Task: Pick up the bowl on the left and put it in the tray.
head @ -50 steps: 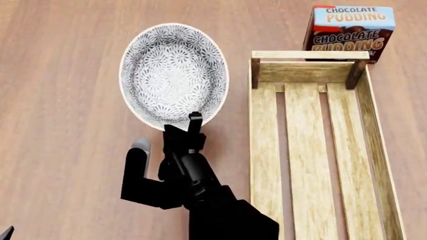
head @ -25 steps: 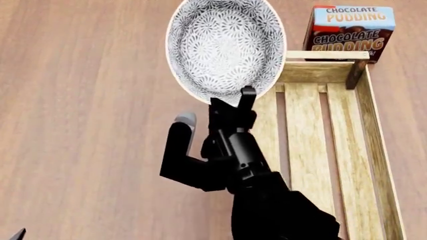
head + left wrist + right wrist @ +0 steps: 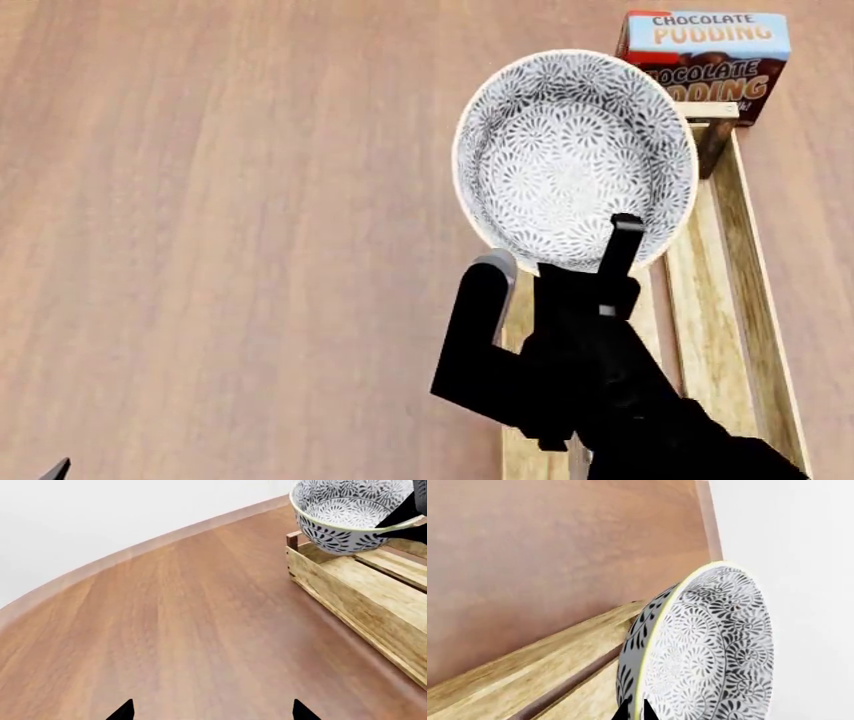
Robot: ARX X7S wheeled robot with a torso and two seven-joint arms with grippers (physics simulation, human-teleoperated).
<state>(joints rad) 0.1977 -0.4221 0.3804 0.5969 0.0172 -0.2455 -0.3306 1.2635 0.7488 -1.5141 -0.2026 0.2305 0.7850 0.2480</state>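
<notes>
The patterned bowl (image 3: 574, 150) hangs in the air over the far end of the wooden tray (image 3: 731, 300), lifted off the table. My right gripper (image 3: 617, 262) is shut on the bowl's near rim, one finger inside and one outside. The right wrist view shows the pale rim of the bowl (image 3: 707, 645) pinched between the two dark tips of the right gripper (image 3: 635, 711), with the tray (image 3: 527, 675) below. From the left wrist, the bowl (image 3: 347, 510) shows above the corner of the tray (image 3: 353, 582). My left gripper (image 3: 212, 714) is open over bare table, far to the left.
A chocolate pudding box (image 3: 707, 55) stands just beyond the tray's far end rail, close behind the bowl. The brown wooden table (image 3: 200, 220) spreads out to the left, and its curved edge (image 3: 133, 550) meets a white wall.
The right gripper has carried the bowl to the right, from over the table left of the tray to above the tray's far end. The left gripper has moved slightly to the right.
</notes>
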